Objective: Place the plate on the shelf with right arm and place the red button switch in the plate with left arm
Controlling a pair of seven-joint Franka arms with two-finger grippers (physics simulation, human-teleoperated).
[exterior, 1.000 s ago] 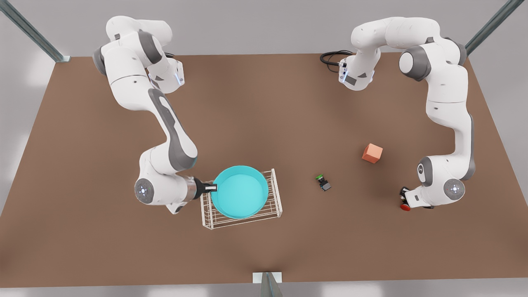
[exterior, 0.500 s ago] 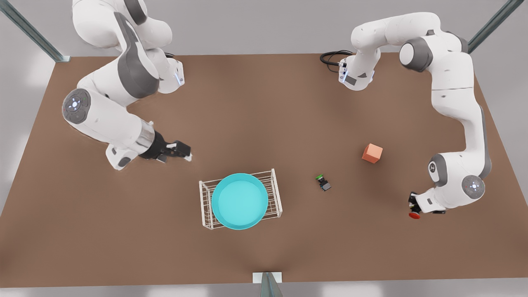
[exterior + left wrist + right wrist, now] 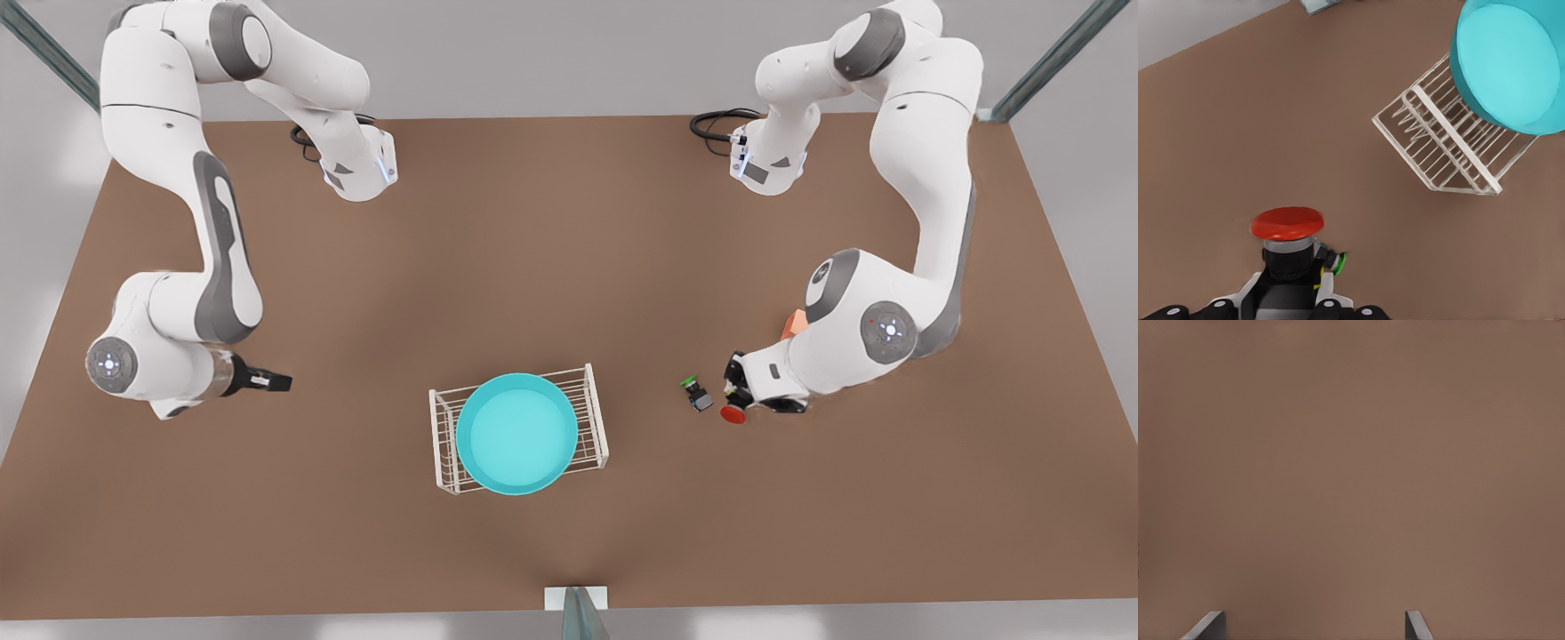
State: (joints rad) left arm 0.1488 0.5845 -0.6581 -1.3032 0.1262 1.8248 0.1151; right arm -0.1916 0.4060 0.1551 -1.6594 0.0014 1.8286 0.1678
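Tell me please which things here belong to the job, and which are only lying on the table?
Part of the job:
- plate, on the shelf
- red button switch, held in the left gripper
- right gripper, open, over bare table at the front view's left

Only lying about:
- green button switch, beside the red one
- orange cube, partly behind the left arm

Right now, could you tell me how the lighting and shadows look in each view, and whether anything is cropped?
Front view: soft, even light, faint shadows beneath the shelf and plate. Left wrist view: the plate is cropped at the frame edge; the red button switch casts little shadow. Right wrist view: flat brown table, only the right gripper fingertips visible.
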